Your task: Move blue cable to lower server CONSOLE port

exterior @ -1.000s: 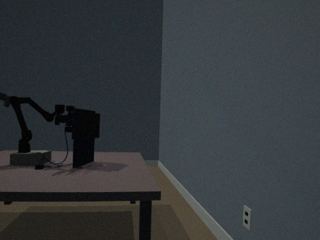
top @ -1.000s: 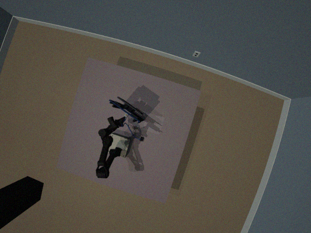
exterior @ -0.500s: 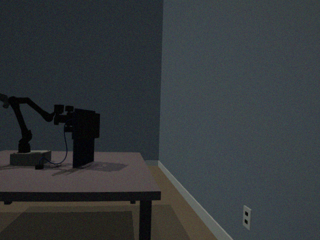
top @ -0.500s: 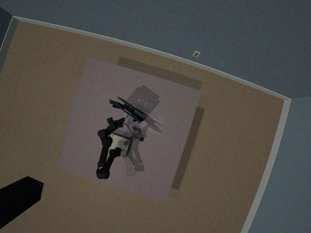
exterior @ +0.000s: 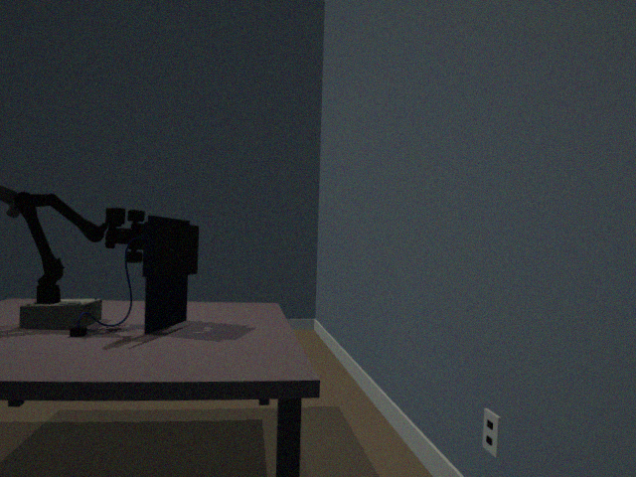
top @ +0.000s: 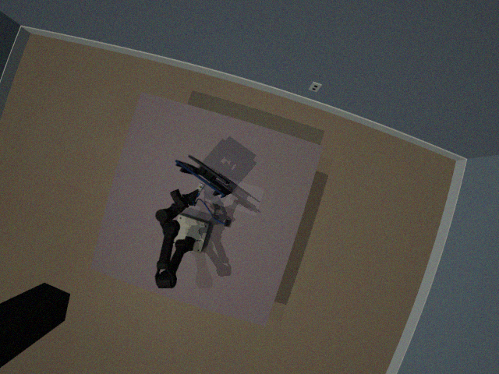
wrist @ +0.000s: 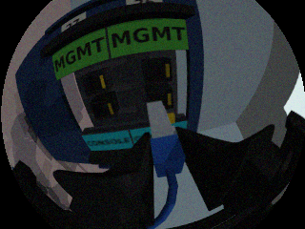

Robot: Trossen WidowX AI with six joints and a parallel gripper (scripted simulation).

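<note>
Wrist view: gripper before ports.

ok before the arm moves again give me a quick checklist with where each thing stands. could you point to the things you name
- Gripper [wrist: 162, 134] shut on the plug [wrist: 167, 155]: ok, the plug is between its fingers.
- Cable [exterior: 129, 287] [wrist: 172, 193] slack for a move: ok, it hangs in a loose curve in the exterior view.
- Green MGMT labels [wrist: 119, 47] readable: ok.
- Teal CONSOLE label [wrist: 109, 141] in full view: not ok, the right part is partly covered.
- Plug tip free of any port: cannot tell, it overlaps the port area in the wrist view.
- Upper or lower server in front: cannot tell.
</note>
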